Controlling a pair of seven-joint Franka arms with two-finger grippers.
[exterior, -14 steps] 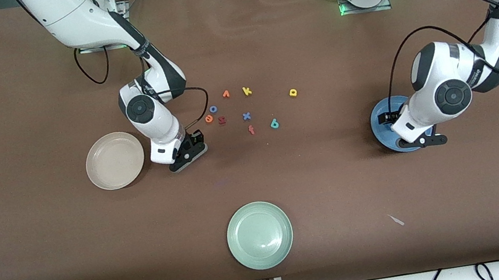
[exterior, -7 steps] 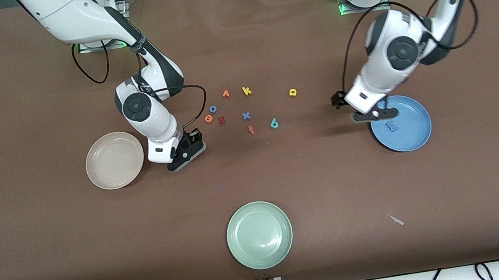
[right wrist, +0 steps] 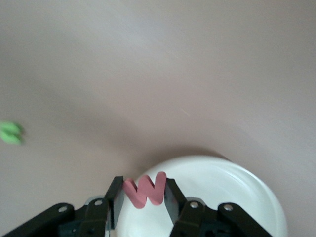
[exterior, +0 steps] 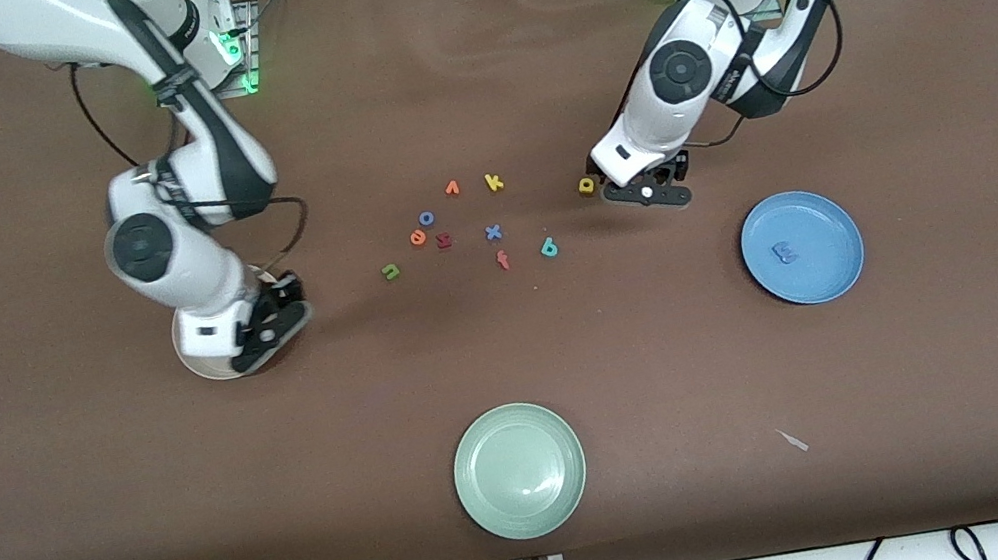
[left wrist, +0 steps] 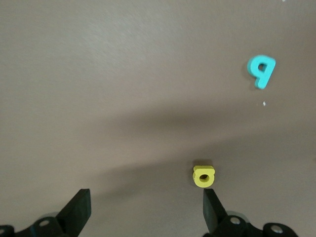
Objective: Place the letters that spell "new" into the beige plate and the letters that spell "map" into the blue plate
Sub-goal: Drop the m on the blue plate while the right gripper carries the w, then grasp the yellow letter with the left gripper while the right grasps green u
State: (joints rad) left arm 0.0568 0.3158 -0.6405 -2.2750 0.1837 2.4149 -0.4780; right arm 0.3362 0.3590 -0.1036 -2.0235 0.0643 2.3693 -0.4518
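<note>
Two pincers engaged: right pincer (right wrist: 144, 200) pinches pinkish-red foam w (right wrist: 144, 190) over round cream-beige plate (right wrist: 232, 187) for release; left pincer (left wrist: 143, 210) spread beside yellow foam a (left wrist: 203, 176).

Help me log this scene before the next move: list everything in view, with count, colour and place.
beige plate: 1, cream, right arm's end.
blue plate: 1, blue, left arm's end, holding blue m.
green plate: 1, pale green, nearest the front camera.
w: 1, pinkish-red, held over the beige plate.
a: 1, yellow, on the table.
Other loose letters: green n, teal p, orange e, yellow k.
right gripper: shut on the w.
left gripper: open, above the a.
</note>
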